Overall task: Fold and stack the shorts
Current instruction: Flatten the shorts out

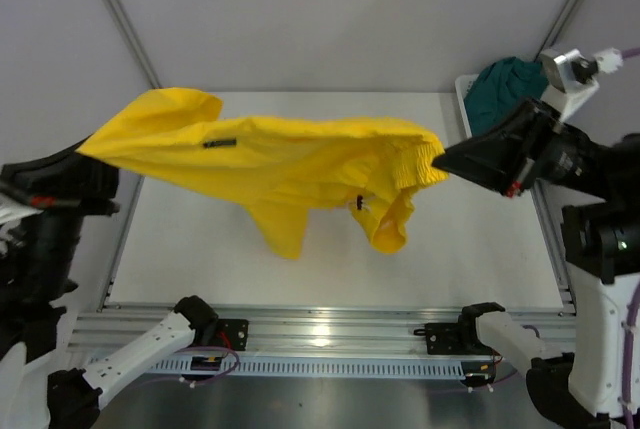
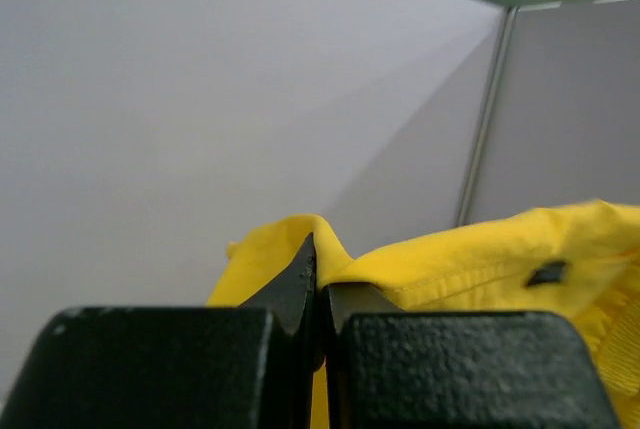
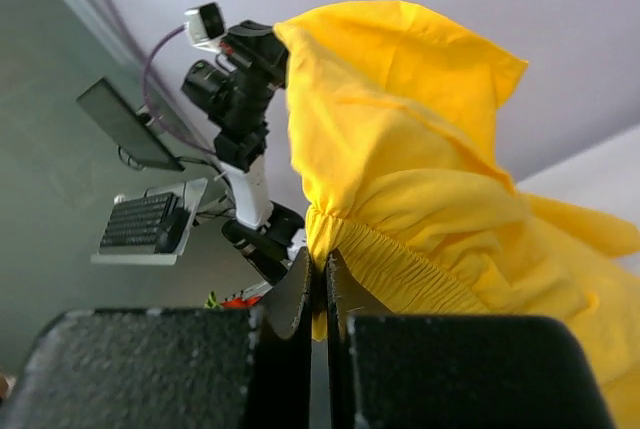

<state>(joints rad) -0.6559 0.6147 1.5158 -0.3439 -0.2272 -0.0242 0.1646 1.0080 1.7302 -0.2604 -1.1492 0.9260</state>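
The left jaws are clenched on one end of the yellow shorts [image 1: 290, 154], at the left of the top view. The right jaws are clenched on the other end, at the right. The shorts hang stretched between them over the worktop [image 1: 200, 249], the legs drooping down. In the upper right, the white basket [image 1: 463, 89] holds the teal shorts [image 1: 505, 89], partly hidden behind the right arm [image 1: 560, 154].
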